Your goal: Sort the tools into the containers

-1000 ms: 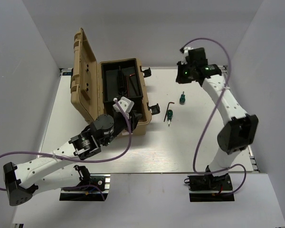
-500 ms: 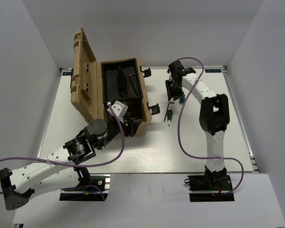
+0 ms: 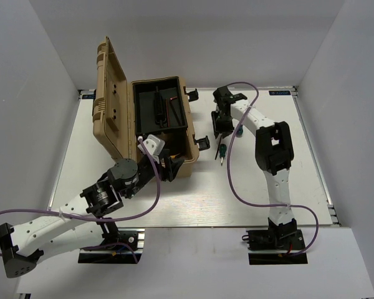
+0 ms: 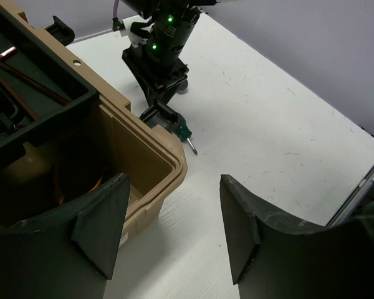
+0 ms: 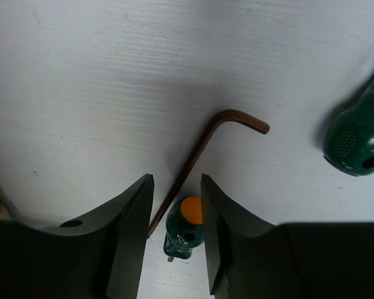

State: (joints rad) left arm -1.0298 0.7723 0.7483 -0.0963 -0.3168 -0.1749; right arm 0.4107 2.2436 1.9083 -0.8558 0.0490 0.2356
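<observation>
Jaws of the right claw (image 5: 176,187) stand apart astride the hex key (image 5: 202,149) on the counter (image 5: 112,75), evidently positioned to pinch it; the left claw (image 4: 174,215) hovers spread and empty at the toolbox (image 4: 159,140) corner.

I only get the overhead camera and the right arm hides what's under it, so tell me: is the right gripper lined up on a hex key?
Observer: Yes. The right wrist view shows the right gripper open, and the hex key flat on the table, its long shaft running between the fingers.
Operator: Anything else in that gap?
Observer: A green screwdriver with an orange end, close beside the shaft.
Operator: Left gripper carrying anything?
Observer: No, the left gripper is open and empty at a corner of the tan toolbox.
</observation>
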